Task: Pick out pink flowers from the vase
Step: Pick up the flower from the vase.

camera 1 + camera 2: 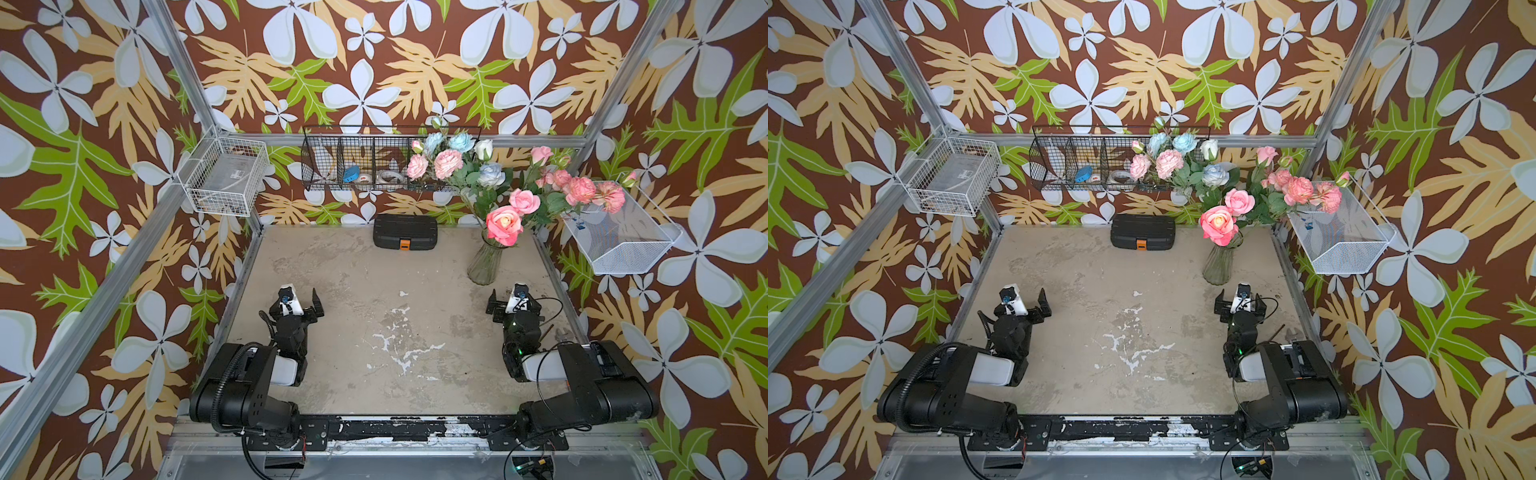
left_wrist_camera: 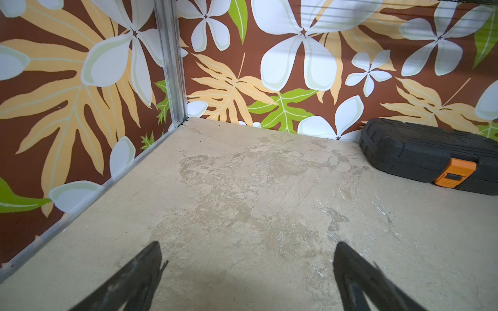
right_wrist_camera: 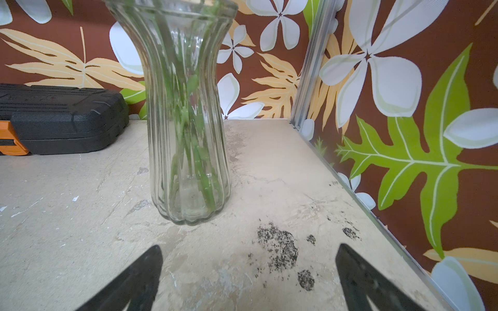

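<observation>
1. Left gripper [image 2: 248, 246]: jaws spread wide, empty, low over the table [image 2: 242, 188].
2. Right gripper [image 3: 249, 247]: jaws spread wide, empty, near the vase [image 3: 188, 134], not touching.
3. Pink flowers [image 1: 504, 224]: stems in the vase, far right of table, among blue roses [image 1: 491, 174].

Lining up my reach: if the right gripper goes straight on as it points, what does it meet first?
Probably the vase, off-centre ahead of the open right gripper; only table lies between. Depth is unclear.
</observation>
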